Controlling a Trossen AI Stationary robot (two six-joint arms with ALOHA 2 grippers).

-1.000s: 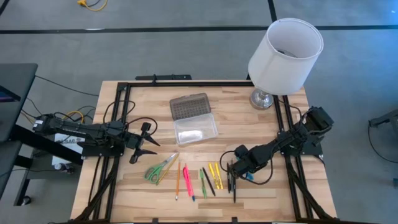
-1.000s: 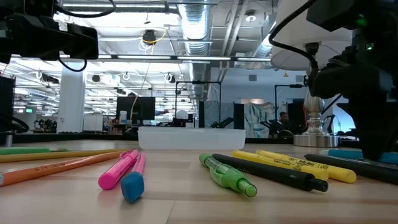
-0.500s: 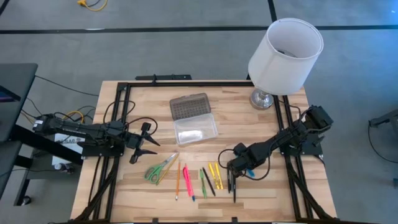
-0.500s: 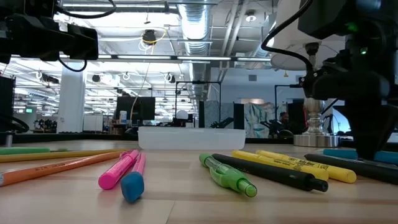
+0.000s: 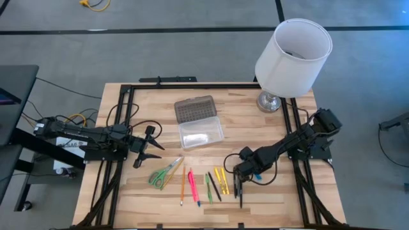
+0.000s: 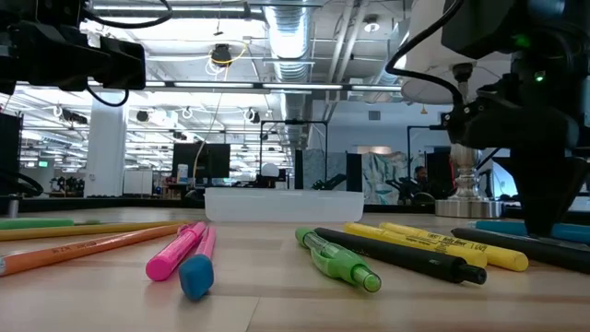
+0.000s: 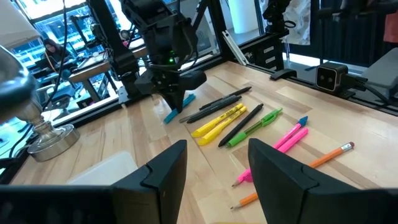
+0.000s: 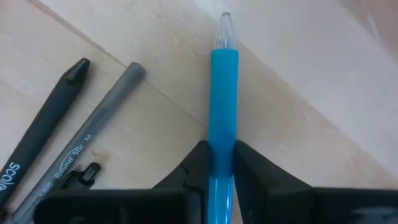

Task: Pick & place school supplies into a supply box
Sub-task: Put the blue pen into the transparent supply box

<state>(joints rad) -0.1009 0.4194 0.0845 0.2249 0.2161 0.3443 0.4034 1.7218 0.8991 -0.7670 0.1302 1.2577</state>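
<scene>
Now that its fingers have closed on the blue pen [image 8: 222, 99], the right pincer [image 8: 214, 163] is clenched around the barrel low over the desk [image 5: 249, 115] — a second ago the arm sat a little further out, its jaws already shut, and it has since shifted only slightly. The pen looks still to be lying on the wood, tip pointing away from the wrist, with a black pen [image 8: 43, 130] and a grey pen [image 8: 93, 130] just beside it. That suggests the grasp is made and the lift has not begun.

Further along the row lie the yellow pens [image 5: 221, 179], a green pen [image 6: 336, 259], pink pens [image 6: 180, 251], an orange pencil [image 5: 182, 186] and the scissors [image 5: 165, 173]. The clear box [image 5: 201, 133] stands behind them with its lid [image 5: 195, 108] open, near the white lamp [image 5: 293, 51].

The left pincer [image 5: 149, 147] waits released — jaws spread — over the desk's left side, unmoved.
</scene>
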